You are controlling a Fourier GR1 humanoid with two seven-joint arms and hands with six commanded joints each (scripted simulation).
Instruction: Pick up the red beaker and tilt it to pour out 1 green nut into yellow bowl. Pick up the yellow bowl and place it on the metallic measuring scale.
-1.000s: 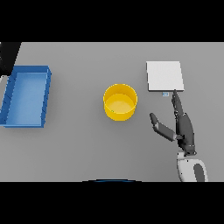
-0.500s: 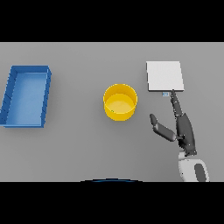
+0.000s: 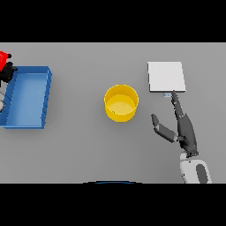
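Right hand [image 3: 185,130] open beside yellow bowl [image 3: 121,103]; green nut [image 3: 113,111] looks poured in, left hand [image 3: 6,73] gripping red beaker [image 3: 3,57] at worktop's left edge; bowl-to-scale [image 3: 166,77] left

One yellow bowl [image 3: 121,103], one blue tray [image 3: 27,98], one scale [image 3: 166,77], one red beaker [image 3: 4,58].

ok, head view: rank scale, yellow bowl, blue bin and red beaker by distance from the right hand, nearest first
From the right hand:
1. Metallic measuring scale, just beyond its fingertips, far right.
2. Yellow bowl, centre of the table, to the hand's left.
3. Blue bin, far left.
4. Red beaker, at the left edge past the bin's far corner, only partly in view.
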